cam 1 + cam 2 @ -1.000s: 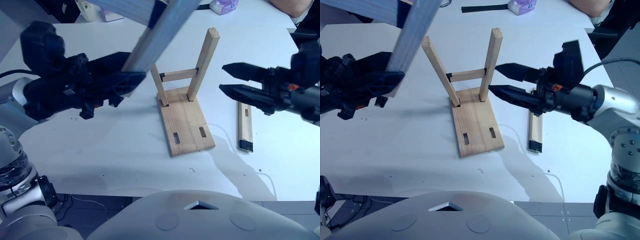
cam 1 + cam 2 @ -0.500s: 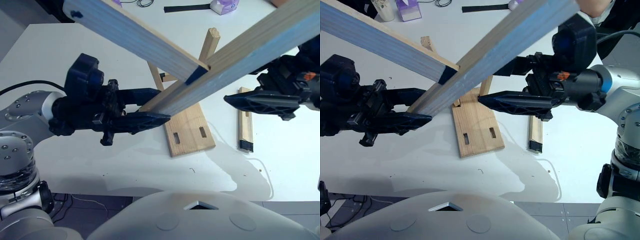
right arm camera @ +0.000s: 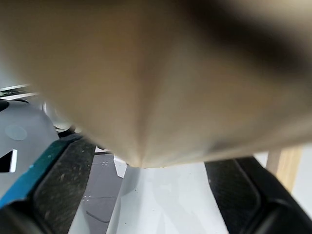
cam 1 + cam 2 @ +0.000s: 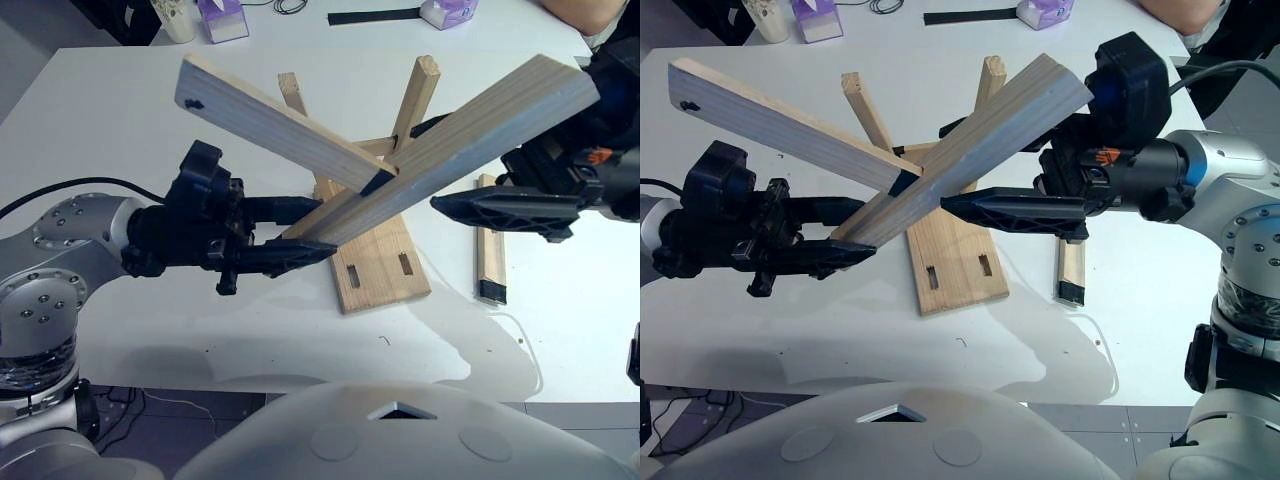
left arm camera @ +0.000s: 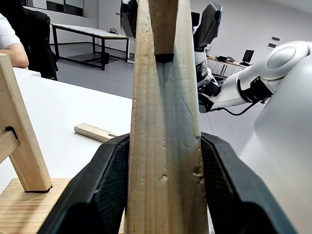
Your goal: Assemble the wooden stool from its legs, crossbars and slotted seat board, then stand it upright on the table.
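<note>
The white table (image 4: 260, 330) carried the work. Above it, the left gripper (image 4: 318, 228) was clamped on the near end of a long pale wooden bar (image 4: 470, 130). This bar rose toward the far right, and a second pale wooden bar (image 4: 270, 120) branched off it to the far left at a dark joint (image 4: 380, 182). I took this pair for one leg and a crossbar of the other leg frame, still lacking its second leg, held tilted over the board.

The right gripper (image 4: 425, 165) had its fingers spread, one above and one below the long bar, probably to steady it (whether the pads touched the wood could not be told).

The flat light-wood seat board (image 4: 385, 255) lay mid-table, apparently underside up so that legs could drop in from above. At its far end stood an upright frame (image 4: 420, 85) of two pale legs tied by a thin crossbar (image 4: 368, 147). Near its right edge, not touching it, lay a loose pale wooden strip (image 4: 490, 255) with a dark tip. Two small dark slots (image 4: 353, 275) at the board's near end were empty.

The held bars hid the feet of the upright frame and most of its crossbar. The gripped end sat buried between the left fingers (image 5: 105, 185), so its tip could not be made out. In the right wrist view the wood was a blur.
</note>
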### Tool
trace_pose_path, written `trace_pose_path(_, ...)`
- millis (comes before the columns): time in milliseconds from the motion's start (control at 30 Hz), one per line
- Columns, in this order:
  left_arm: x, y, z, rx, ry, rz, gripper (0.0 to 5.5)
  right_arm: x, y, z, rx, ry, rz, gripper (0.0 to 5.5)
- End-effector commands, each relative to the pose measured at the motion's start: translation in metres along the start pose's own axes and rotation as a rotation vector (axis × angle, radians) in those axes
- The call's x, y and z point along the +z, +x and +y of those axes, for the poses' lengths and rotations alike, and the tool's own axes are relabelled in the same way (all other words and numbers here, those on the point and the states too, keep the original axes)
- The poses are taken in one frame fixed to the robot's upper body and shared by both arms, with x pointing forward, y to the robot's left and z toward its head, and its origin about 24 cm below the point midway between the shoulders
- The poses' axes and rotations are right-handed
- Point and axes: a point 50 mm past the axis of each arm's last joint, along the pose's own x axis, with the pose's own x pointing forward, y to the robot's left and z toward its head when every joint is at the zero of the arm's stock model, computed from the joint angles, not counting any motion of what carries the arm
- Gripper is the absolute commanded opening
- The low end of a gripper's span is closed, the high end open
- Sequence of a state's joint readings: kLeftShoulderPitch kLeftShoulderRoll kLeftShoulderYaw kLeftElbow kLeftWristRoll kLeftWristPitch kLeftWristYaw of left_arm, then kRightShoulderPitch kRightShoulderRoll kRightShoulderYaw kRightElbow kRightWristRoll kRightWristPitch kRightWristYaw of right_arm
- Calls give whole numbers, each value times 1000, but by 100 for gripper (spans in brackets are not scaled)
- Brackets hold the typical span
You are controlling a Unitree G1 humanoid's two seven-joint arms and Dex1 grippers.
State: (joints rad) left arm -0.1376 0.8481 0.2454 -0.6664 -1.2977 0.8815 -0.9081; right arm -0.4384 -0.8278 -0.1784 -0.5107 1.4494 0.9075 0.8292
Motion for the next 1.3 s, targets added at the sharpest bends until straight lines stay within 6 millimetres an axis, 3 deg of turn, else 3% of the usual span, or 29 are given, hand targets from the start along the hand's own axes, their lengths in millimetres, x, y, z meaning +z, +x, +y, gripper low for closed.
trace_pose_path(33, 1, 2, 1, -11, 18, 13, 203, -4, 6, 1, 8, -24, 29, 322)
trace_pose_path(300, 2, 4, 3, -6, 25, 1, 203, -17, 14, 2, 38, -19, 78, 207)
trace_pose_path(733, 2, 1, 10, 22, 23, 15, 203, -17, 11, 0, -11, -45, 66, 207)
trace_pose_path(800, 0, 1, 17, 95, 33, 31, 203, -17, 10, 0, -18, -49, 62, 207)
trace_pose_path(833, -2, 1, 22, 145, 31, 47, 241, -17, 10, 0, -23, -50, 59, 207)
trace_pose_path(1000, -13, -4, 26, 172, -8, 97, 328, -16, 8, -1, -43, -61, 47, 204)
trace_pose_path(1167, -22, -26, 34, 272, -38, 92, 411, -12, 2, -2, -77, -81, 47, 204)
trace_pose_path(1300, -14, -50, 37, 388, -52, 11, 467, -8, -11, 1, -131, -93, 61, 204)
